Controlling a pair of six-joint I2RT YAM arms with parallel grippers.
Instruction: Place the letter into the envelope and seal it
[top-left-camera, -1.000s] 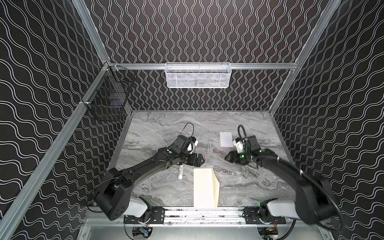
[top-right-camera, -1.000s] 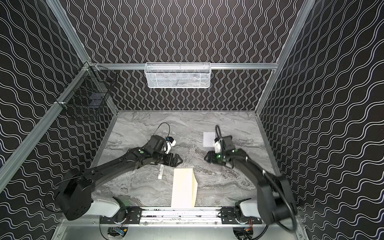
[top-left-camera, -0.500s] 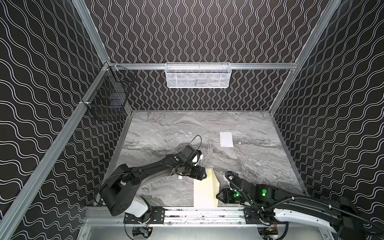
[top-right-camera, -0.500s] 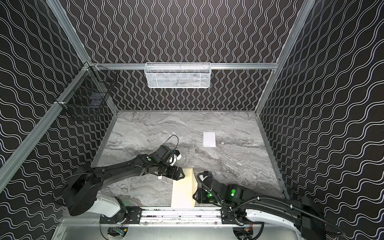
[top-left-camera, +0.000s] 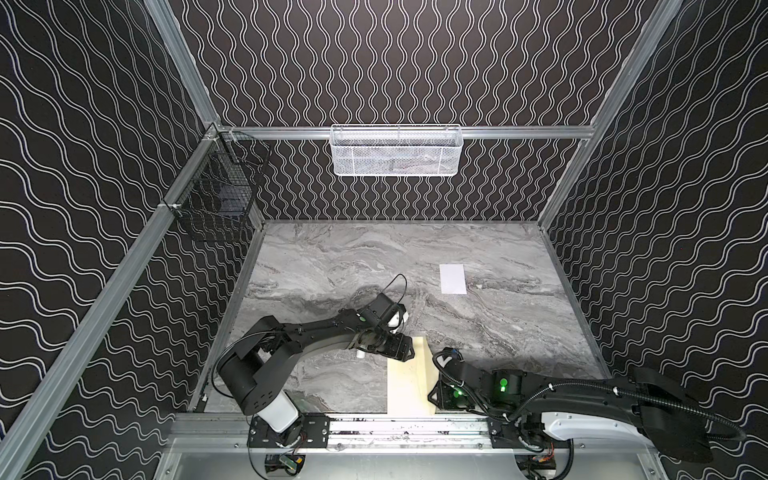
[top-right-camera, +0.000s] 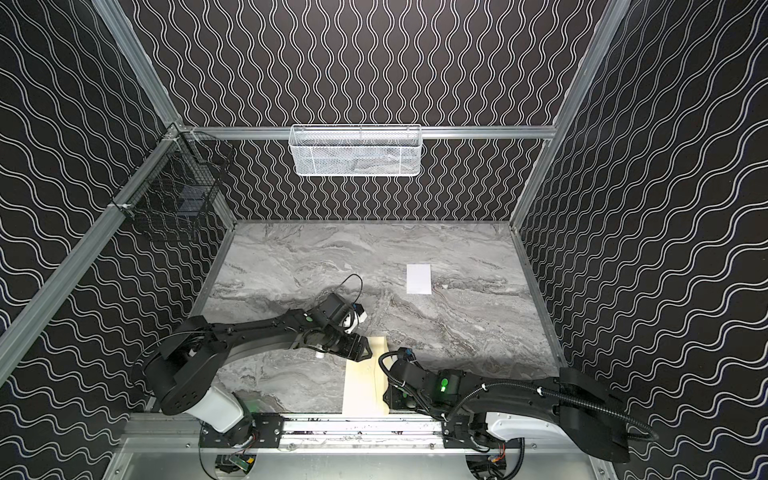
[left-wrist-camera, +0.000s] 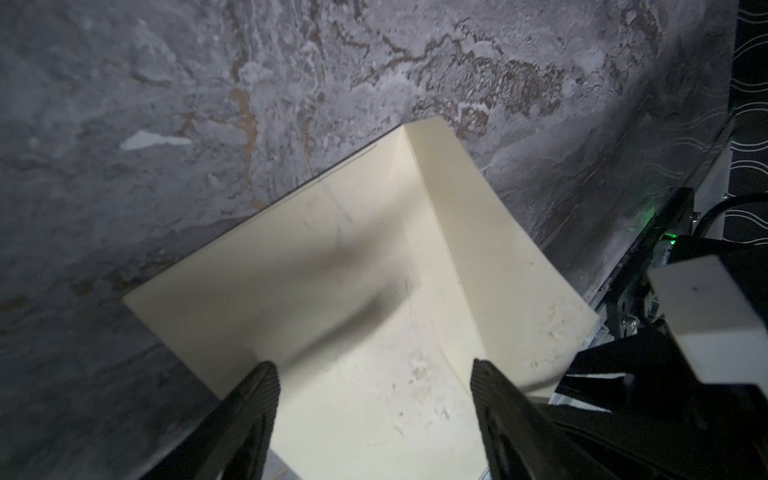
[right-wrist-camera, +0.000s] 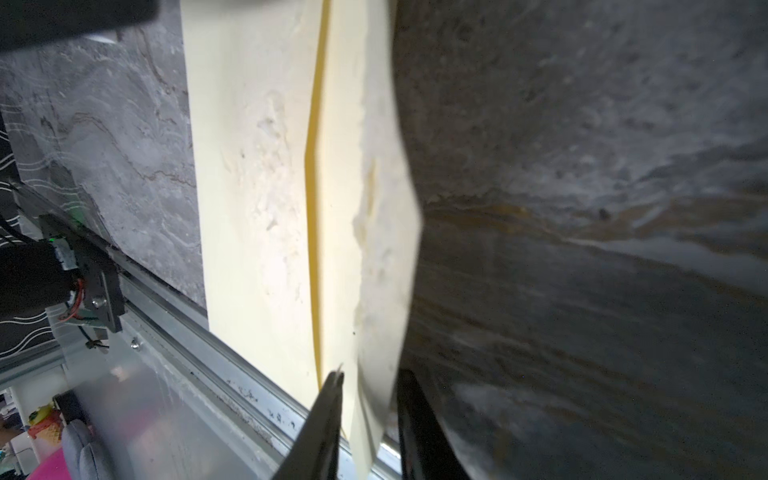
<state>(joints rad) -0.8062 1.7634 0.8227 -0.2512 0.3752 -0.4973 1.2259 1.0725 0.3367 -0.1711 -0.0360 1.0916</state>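
Envelope (top-left-camera: 409, 386) is seen at the table's (top-left-camera: 332, 266) near edge in both top views, the letter (top-left-camera: 452, 279) well apart. Left wrist view: the left gripper (left-wrist-camera: 372, 365) is spread wide above it. Right wrist view: its flap (right-wrist-camera: 386, 208) is flanked by the right gripper (right-wrist-camera: 370, 376); clamping cannot be told.

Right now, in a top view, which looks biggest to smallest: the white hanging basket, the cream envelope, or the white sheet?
1. white basket
2. envelope, partly covered by arms
3. letter (white sheet)
Camera distance differs, so true sizes are unsure.
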